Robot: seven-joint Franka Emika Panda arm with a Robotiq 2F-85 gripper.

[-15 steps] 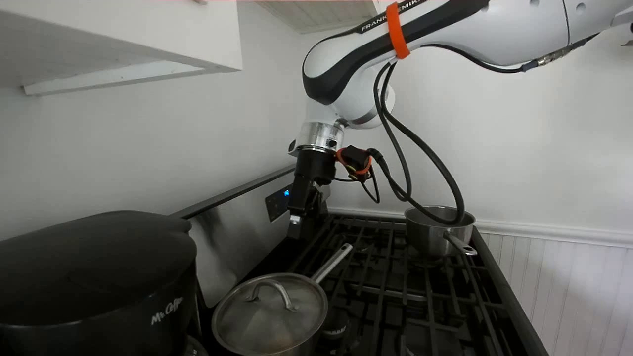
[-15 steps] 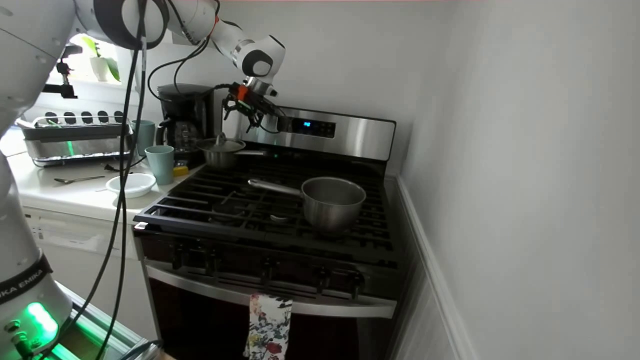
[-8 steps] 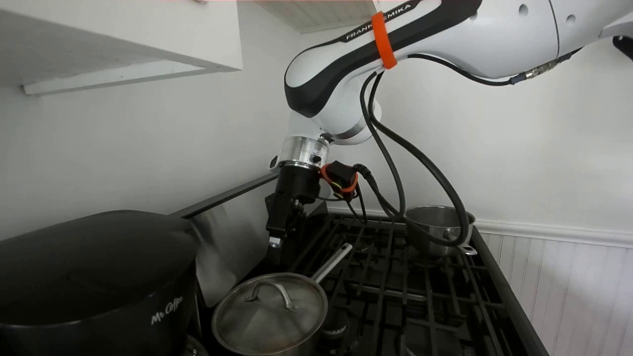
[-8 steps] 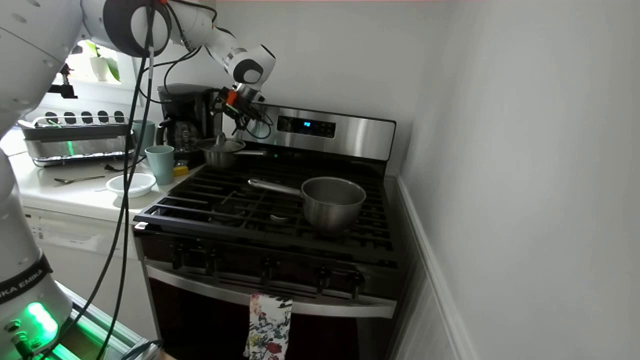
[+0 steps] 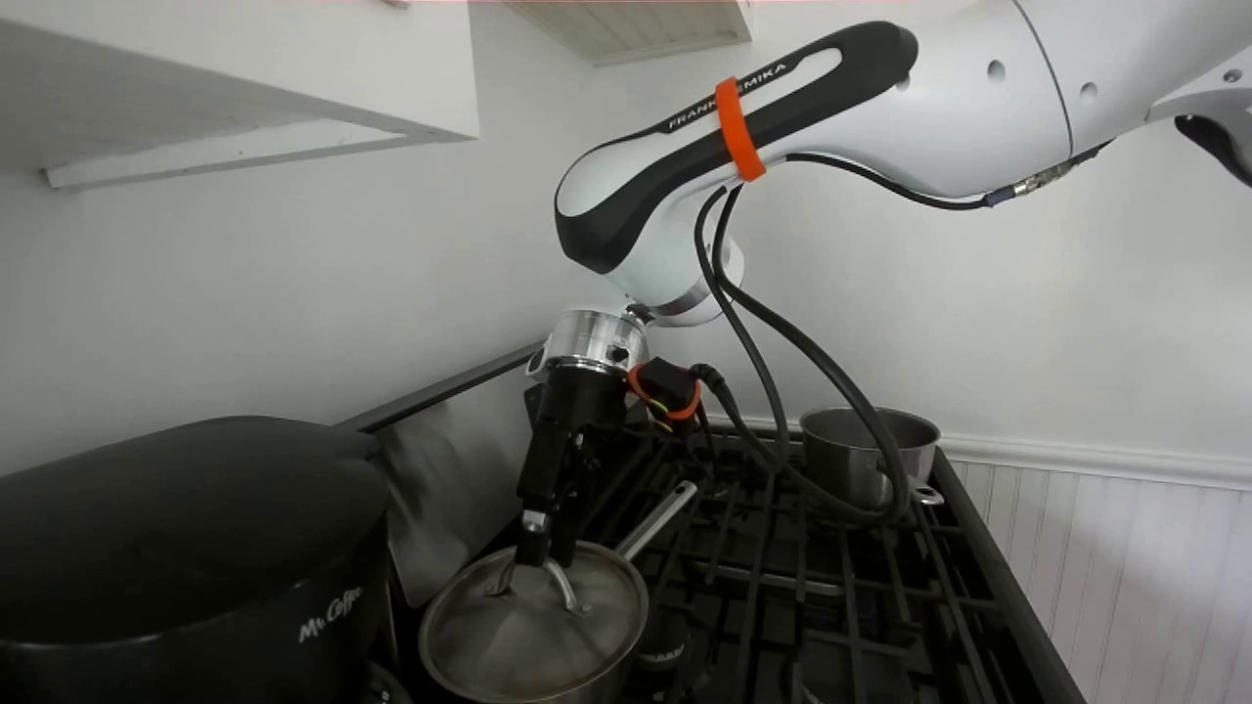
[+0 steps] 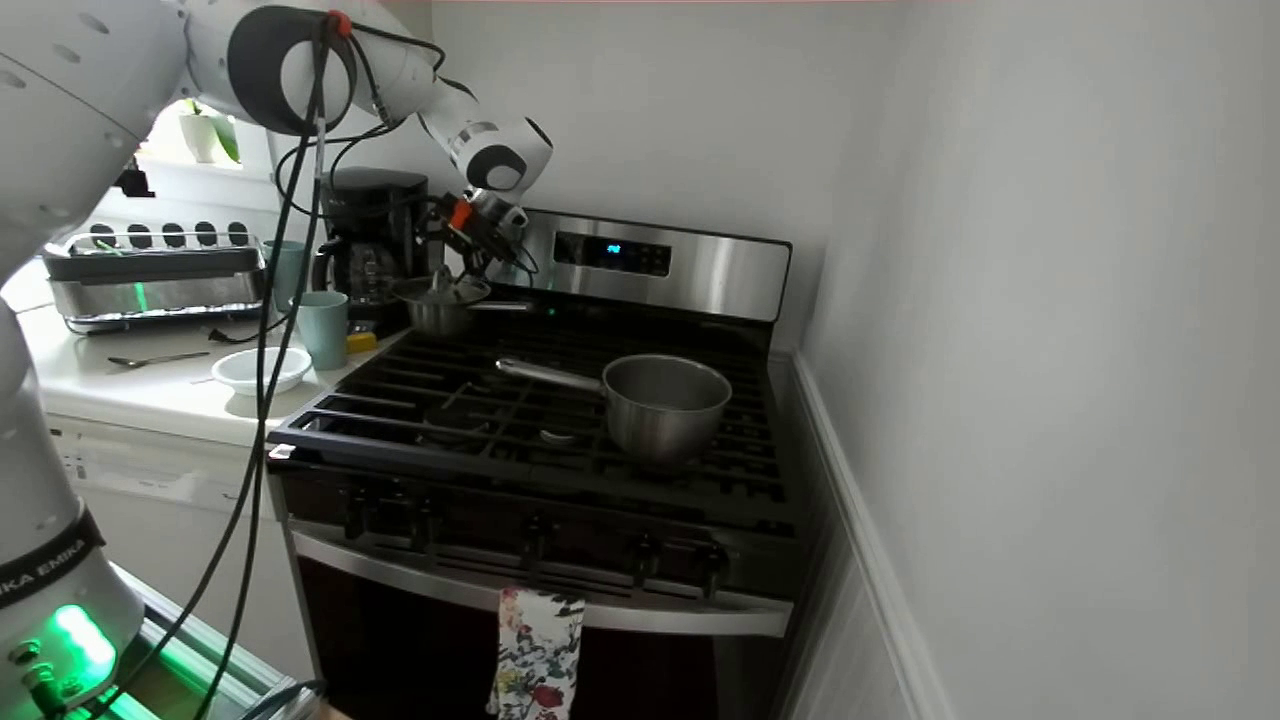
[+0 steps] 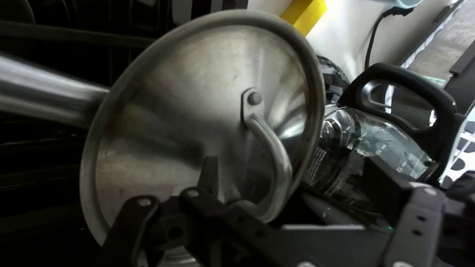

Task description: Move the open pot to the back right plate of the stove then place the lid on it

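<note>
End effector (image 5: 549,553) nose-down over lid (image 7: 200,118)

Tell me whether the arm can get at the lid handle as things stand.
Probably yes: in the wrist view the gripper is open, the lid handle shows between its spread fingers, and nothing visible blocks it. Whether they sit low enough to grip is hard to tell.

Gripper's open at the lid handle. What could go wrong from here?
The open gripper could close off-centre and let the lid handle slip. It might also bump the coffee carafe close by. The open pot sits toward the front of the stove, so lidding it now could break the task's order.
</note>
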